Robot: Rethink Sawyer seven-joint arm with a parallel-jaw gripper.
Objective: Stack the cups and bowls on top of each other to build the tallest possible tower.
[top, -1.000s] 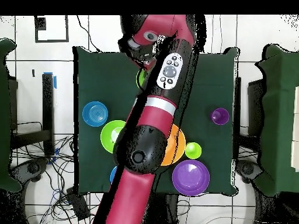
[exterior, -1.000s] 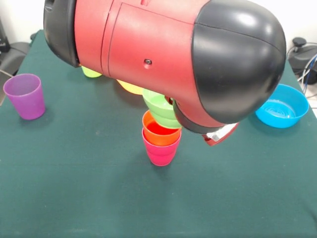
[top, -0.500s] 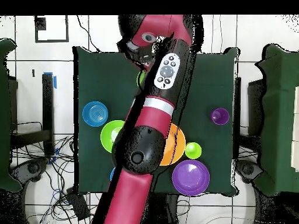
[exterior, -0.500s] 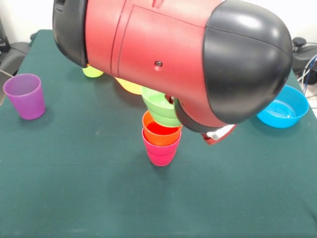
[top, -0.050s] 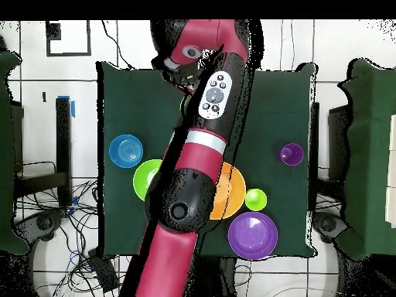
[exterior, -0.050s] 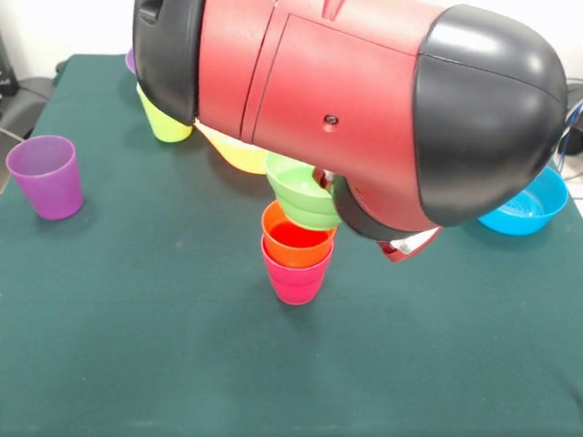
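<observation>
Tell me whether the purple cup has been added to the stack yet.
No: the purple cup stands alone on the table's edge, far from the stack, where the orange cup sits nested in the pink cup.

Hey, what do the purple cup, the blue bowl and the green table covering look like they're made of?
The purple cup looks like thin, slightly see-through plastic: light glows through its wall. The blue bowl seems to be glossy moulded plastic, with bright highlights and fine rings inside. The table covering looks like matte dark green cloth, perhaps felt: no shine and a soft, even surface.
</observation>
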